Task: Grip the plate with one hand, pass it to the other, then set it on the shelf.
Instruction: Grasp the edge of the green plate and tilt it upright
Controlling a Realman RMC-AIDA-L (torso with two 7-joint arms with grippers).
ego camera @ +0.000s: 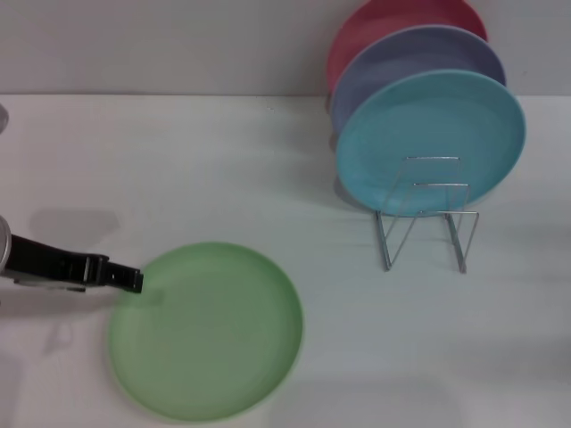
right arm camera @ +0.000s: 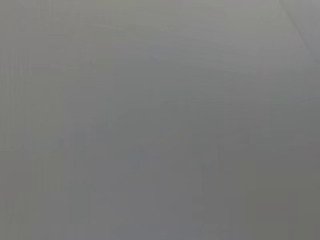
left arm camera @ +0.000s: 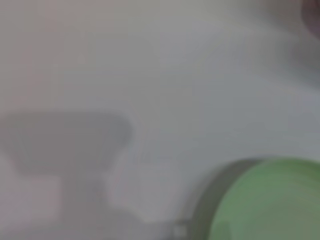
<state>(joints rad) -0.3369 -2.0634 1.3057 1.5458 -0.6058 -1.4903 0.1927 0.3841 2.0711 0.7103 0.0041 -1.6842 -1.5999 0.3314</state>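
Note:
The pale green plate [ego camera: 207,332] lies flat on the white table at the front left. My left gripper [ego camera: 134,280] reaches in low from the left, its black tip at the plate's left rim. The left wrist view shows part of the green plate [left arm camera: 270,205] and bare table. The wire shelf [ego camera: 426,223] stands at the right, its front slots free. My right gripper is out of view; its wrist view shows only a plain grey surface.
Three plates stand upright in the shelf's rear slots: light blue [ego camera: 431,140] in front, lavender [ego camera: 419,67] behind it, pink-red [ego camera: 393,22] at the back. A wall runs along the table's far edge.

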